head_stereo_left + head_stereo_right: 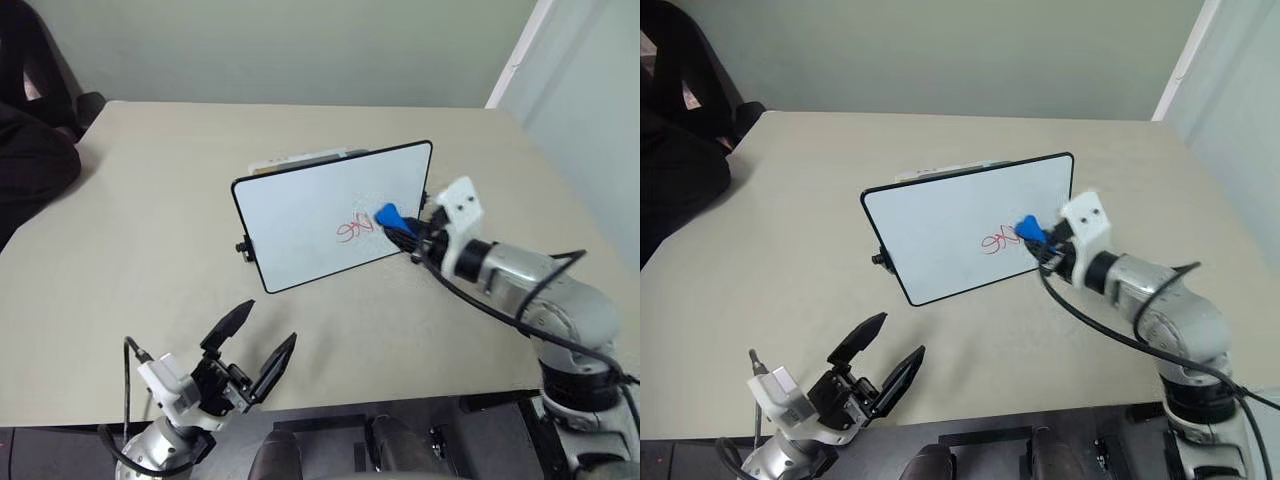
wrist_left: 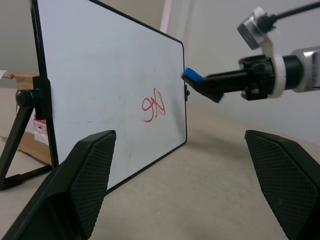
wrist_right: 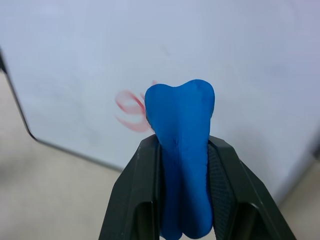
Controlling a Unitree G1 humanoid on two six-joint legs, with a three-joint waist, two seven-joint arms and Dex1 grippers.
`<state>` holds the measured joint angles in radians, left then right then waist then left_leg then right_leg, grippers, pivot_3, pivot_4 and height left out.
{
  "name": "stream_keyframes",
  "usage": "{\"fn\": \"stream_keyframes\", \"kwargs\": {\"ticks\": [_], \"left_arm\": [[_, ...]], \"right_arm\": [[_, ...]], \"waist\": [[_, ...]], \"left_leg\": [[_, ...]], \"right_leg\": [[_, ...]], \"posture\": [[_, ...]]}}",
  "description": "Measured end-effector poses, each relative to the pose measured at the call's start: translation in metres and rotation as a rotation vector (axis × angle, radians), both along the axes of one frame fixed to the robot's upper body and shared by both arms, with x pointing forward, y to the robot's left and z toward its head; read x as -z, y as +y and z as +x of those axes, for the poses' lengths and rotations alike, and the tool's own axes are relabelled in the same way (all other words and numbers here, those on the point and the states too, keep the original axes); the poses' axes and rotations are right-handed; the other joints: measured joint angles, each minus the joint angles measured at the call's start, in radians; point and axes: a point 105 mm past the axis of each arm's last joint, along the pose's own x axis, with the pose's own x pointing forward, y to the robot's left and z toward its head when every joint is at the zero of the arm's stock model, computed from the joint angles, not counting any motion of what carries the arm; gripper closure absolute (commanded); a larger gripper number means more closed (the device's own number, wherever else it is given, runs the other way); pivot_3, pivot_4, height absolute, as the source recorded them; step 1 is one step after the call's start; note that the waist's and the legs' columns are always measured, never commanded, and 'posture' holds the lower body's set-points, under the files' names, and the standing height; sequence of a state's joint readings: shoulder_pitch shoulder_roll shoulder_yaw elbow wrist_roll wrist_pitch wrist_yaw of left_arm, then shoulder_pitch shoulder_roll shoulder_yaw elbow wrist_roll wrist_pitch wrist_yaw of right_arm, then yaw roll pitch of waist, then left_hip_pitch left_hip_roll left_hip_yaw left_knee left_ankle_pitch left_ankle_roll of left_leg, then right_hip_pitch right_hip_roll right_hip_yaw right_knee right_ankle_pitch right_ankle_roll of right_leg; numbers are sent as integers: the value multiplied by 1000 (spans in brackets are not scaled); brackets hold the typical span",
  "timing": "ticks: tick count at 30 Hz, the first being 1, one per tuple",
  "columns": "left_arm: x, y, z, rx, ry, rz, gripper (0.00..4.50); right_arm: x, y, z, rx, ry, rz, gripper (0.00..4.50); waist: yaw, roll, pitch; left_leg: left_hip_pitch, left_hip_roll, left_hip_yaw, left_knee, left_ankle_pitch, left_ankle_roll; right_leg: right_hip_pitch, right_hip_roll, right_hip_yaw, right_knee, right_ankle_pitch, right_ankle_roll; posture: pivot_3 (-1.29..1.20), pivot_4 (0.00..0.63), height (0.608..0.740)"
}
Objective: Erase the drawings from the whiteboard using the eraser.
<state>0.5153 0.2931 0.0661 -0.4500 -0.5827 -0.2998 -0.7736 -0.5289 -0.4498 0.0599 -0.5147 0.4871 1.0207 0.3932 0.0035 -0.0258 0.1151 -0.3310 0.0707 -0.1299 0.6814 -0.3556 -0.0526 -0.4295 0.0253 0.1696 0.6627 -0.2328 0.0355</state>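
Note:
The whiteboard (image 1: 320, 205) stands tilted on the table, its white face toward me, with a thin black frame. The drawings (image 1: 355, 229), a small red looping scribble (image 2: 153, 105), sit low on its right half. My right gripper (image 1: 398, 224) is shut on the blue eraser (image 1: 388, 216), squeezing it between both fingers (image 3: 132, 200). The eraser (image 3: 182, 145) is held just right of the scribble, close to the board face; contact cannot be told. My left gripper (image 1: 262, 345) hangs open and empty over the near table edge, well short of the board.
A flat cardboard box (image 1: 300, 160) lies behind the board. The beige table (image 1: 150, 200) stretches wide to the left and front. A dark chair and a dark shape (image 1: 35, 140) sit off the table's far left corner.

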Motion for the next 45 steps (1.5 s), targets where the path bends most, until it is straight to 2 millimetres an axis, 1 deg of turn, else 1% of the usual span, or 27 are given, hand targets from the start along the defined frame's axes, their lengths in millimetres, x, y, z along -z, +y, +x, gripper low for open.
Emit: {"fn": "stream_keyframes", "kwargs": {"ticks": [1,4,6,10,14,17,21,25,29,31,35,37,41,45], "left_arm": [[0,0,0,0,-2,-1,0],[0,0,0,-1,0,-1,0],[0,0,0,-2,2,-2,0],[-1,2,1,-11,-3,0,0],[-3,5,2,-22,-9,2,0],[-4,7,3,-31,-14,6,0],[-3,8,2,-32,-13,6,0],[-3,7,2,-32,-9,5,0],[-1,7,1,-33,0,4,0],[-1,7,0,-32,0,4,0],[-1,7,0,-31,0,3,0],[-1,7,0,-31,0,2,0],[-1,7,0,-29,0,2,0],[-1,7,0,-29,0,2,0]], "right_arm": [[0,9,1,-20,-3,-6,3335],[1,23,7,-37,-4,-15,3335],[3,27,12,-32,-10,-31,3335],[8,28,17,-18,-14,-38,3335],[13,25,23,12,-10,-59,3335],[20,20,28,42,4,-89,3335],[27,16,30,64,13,-143,3335],[45,10,27,78,63,-202,3335],[69,0,23,99,138,-281,3335],[73,-4,23,109,149,-298,3335],[70,-2,24,109,141,-280,3335],[61,3,27,107,120,-250,3335],[32,6,35,118,44,-205,3335],[28,7,36,119,36,-188,3335]], "waist": [[1,0,0],[4,0,0],[4,0,0],[4,0,0],[4,0,0],[3,0,0],[3,0,0],[3,0,0],[3,0,0],[3,0,0],[2,0,0],[-2,1,0],[-6,1,0],[-7,1,1]], "left_leg": [[0,0,0,0,0,0],[-1,0,-1,-1,1,-2],[-2,0,-1,-1,1,-3],[-2,0,-1,0,2,-4],[-1,0,-1,1,2,-5],[-1,0,-1,1,4,-8],[-1,0,-1,1,5,-8],[-1,0,-1,1,5,-8],[-2,0,-1,1,5,-8],[-2,0,-1,0,5,-8],[-3,0,-1,0,5,-8],[-3,0,-1,0,5,-8],[-3,0,-1,0,6,-7],[-3,0,-1,0,6,-8]], "right_leg": [[0,0,0,0,0,1],[-2,0,0,0,2,3],[-2,-1,0,0,2,4],[-2,-1,0,0,4,6],[-1,-1,0,0,5,8],[-1,-1,0,0,7,6],[-1,-1,0,0,8,3],[-1,0,0,0,8,3],[-2,-1,0,0,8,3],[-3,0,0,0,8,3],[-3,0,0,0,8,3],[-4,0,0,0,8,3],[-4,0,0,0,8,3],[-4,0,0,0,8,3]], "posture": [[0,150,740],[0,150,740],[0,150,740],[0,150,740],[0,150,740],[0,150,740],[0,150,740],[0,150,740],[0,150,740],[0,150,740],[0,150,740],[0,150,740],[0,150,740],[0,150,740]]}}
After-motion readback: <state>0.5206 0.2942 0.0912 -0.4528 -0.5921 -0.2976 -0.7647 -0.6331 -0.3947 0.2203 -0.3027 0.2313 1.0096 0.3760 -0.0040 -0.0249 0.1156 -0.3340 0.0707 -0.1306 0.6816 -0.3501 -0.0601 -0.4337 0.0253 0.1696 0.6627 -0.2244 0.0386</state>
